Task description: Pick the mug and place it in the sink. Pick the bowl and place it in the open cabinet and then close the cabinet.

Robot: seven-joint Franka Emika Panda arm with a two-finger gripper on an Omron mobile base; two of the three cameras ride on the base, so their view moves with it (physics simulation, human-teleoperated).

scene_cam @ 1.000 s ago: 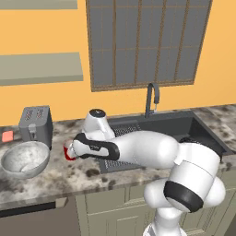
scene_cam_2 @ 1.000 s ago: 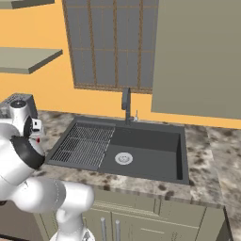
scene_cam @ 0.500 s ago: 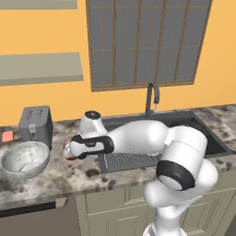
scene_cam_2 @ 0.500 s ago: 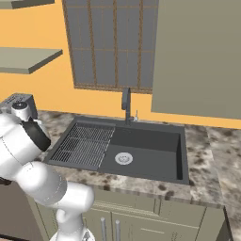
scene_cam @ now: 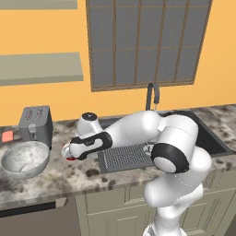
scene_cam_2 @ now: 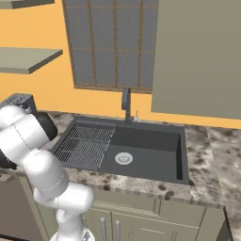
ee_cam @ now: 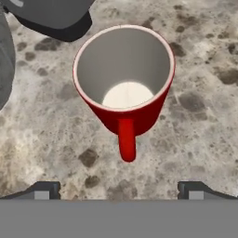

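The red mug (ee_cam: 123, 83) stands upright on the speckled counter, its pale inside showing and its handle (ee_cam: 126, 139) pointing toward my hand. My gripper (ee_cam: 118, 190) is open just above it, with the fingertips (ee_cam: 44, 189) wide apart on either side of the handle and touching nothing. From the left base view, the gripper (scene_cam: 69, 153) hangs low over the counter, with a sliver of the mug (scene_cam: 70, 158) under it. Left of it rests the marbled bowl (scene_cam: 25, 159). The dark sink (scene_cam_2: 141, 150) lies to the right, and the grey-green cabinet door (scene_cam_2: 197, 56) is up on the wall.
A grey toaster (scene_cam: 36, 123) stands behind the bowl, and its dark base (ee_cam: 51, 14) is close to the mug. The ribbed drainer (scene_cam: 126, 156) and the curved faucet (scene_cam_2: 126, 101) belong to the sink. Wall shelves (scene_cam: 39, 67) hang above the toaster.
The hand has stayed over the mug, dropping slightly. The elbow and forearm have swung round, so the arm now is more folded.
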